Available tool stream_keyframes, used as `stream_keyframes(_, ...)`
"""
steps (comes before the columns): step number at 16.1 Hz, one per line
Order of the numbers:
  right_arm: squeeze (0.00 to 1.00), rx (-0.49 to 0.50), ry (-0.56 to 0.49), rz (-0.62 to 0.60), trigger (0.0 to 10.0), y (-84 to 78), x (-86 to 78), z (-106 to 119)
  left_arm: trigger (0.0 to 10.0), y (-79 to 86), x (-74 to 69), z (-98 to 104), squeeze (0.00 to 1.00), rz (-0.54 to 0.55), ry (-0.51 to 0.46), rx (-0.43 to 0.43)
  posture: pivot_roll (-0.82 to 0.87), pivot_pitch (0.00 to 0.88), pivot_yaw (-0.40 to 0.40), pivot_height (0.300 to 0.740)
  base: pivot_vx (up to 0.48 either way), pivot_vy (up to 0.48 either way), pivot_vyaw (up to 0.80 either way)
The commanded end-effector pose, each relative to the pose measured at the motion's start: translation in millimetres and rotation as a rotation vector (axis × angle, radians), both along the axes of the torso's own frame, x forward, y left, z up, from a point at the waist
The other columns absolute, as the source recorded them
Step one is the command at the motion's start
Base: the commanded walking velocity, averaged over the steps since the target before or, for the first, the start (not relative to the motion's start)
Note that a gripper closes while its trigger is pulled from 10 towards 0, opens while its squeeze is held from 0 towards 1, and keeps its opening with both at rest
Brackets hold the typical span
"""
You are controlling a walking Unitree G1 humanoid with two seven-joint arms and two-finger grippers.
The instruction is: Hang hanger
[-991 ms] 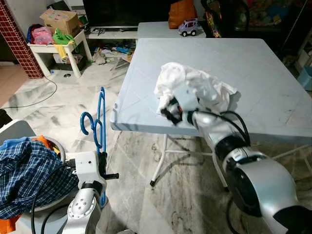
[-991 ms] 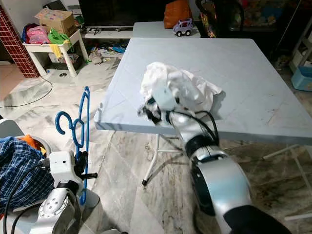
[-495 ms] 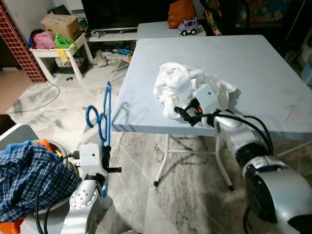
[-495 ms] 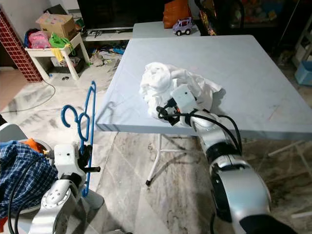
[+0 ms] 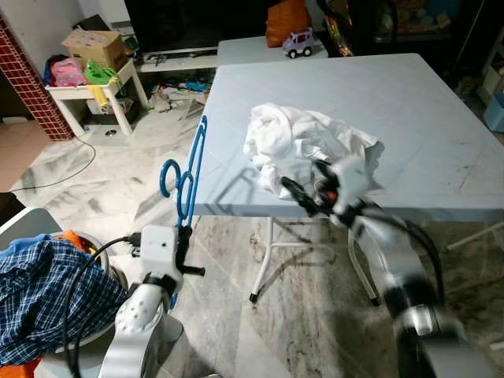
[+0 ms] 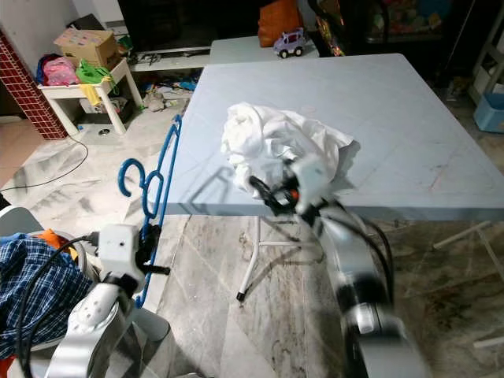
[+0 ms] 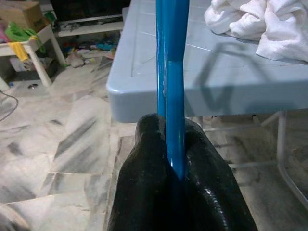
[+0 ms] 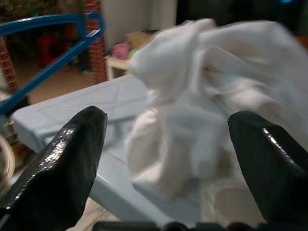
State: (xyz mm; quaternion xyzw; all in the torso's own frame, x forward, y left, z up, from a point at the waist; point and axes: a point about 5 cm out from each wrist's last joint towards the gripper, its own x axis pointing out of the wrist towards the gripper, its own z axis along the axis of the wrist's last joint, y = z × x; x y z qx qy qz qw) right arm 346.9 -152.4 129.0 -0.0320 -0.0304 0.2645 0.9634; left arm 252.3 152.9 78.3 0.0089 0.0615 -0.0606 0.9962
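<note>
now our right gripper (image 5: 303, 197) has pulled back off the white garment (image 5: 303, 142) at frame centre, fingers spread wide and empty, so dressing the hanger is still ahead. our left gripper (image 7: 175, 159), lower left, stays clenched on the blue hanger (image 5: 187, 177), raised closer beside the table (image 5: 441, 94) edge. a laundry basket (image 5: 47, 283) crowds the lower left corner.
</note>
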Motion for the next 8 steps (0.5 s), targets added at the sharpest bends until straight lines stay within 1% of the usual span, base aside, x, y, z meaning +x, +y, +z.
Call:
stream_keyframes(1, 0.0, 0.034, -0.021, -0.053, 10.0, -5.5, -2.3, 6, 10.0, 5.1, -1.6, 5, 0.0, 0.016, -0.024, 0.019, -0.07, 0.0, 0.109, 0.74, 0.0, 0.0, 0.0)
stream_keyframes(2, 0.0, 0.037, -0.03, -0.143, 10.0, -17.4, -13.8, 0, 10.0, 9.5, -5.2, 3, 0.0, 0.039, -0.015, 0.035, -0.08, 0.0, 0.11, 0.74, 0.0, 0.0, 0.0)
stream_keyframes(3, 0.0, 0.048, -0.032, -0.222, 10.0, -24.9, -20.0, -2, 10.0, 9.9, -4.9, 3, 0.0, 0.034, -0.013, 0.026, -0.09, 0.0, 0.113, 0.74, 0.0, 0.0, 0.0)
stream_keyframes(4, 0.0, 0.05, -0.04, -0.337, 10.0, -34.5, -25.3, -4, 10.0, 9.3, -1.5, 5, 0.0, 0.033, -0.023, 0.017, -0.1, 0.0, 0.115, 0.74, 0.0, 0.0, 0.0)
stream_keyframes(6, 0.0, 0.058, -0.04, -0.417, 10.0, -39.4, -31.3, -6, 10.0, 8.4, 2.9, 10, 0.0, 0.047, -0.038, 0.021, -0.11, 0.0, 0.121, 0.74, 0.0, 0.0, 0.0)
stream_keyframes(8, 0.0, 0.037, -0.041, -0.472, 10.0, -41.6, -40.7, -7, 10.0, 6.6, 5.3, 14, 0.0, 0.047, -0.05, 0.016, -0.12, 0.0, 0.13, 0.74, 0.0, 0.0, 0.0)
